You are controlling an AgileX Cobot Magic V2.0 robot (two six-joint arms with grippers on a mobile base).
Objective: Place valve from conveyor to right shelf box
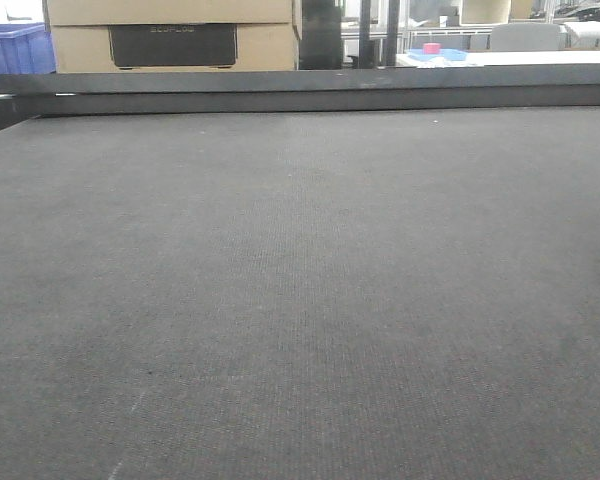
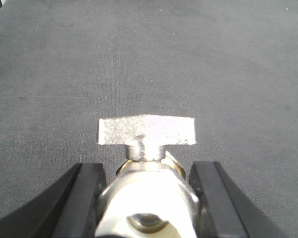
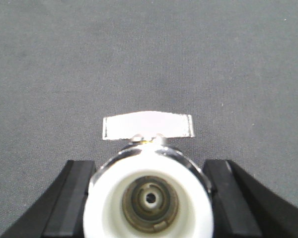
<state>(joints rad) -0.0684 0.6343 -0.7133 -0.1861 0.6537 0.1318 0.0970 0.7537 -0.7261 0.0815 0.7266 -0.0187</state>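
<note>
The conveyor (image 1: pixel 300 300) is a wide dark grey woven belt with a long black rail (image 1: pixel 310 85) along its far edge. No valve or arm shows in the front view. In the left wrist view my left gripper (image 2: pixel 148 166) is shut on a metal valve (image 2: pixel 146 198) with a white end and a flat silver handle (image 2: pixel 146 130), over the belt (image 2: pixel 149 59). In the right wrist view my right gripper (image 3: pixel 149 162) is shut on a second valve (image 3: pixel 149 198); its white open end faces the camera and its handle (image 3: pixel 148 125) lies flat. No shelf box is in view.
Beyond the rail stand stacked cardboard boxes (image 1: pixel 170 30) at the back left and a blue crate (image 1: pixel 15 50) at the far left. A pink object (image 1: pixel 432 48) sits on a blue tray on a white table at the back right.
</note>
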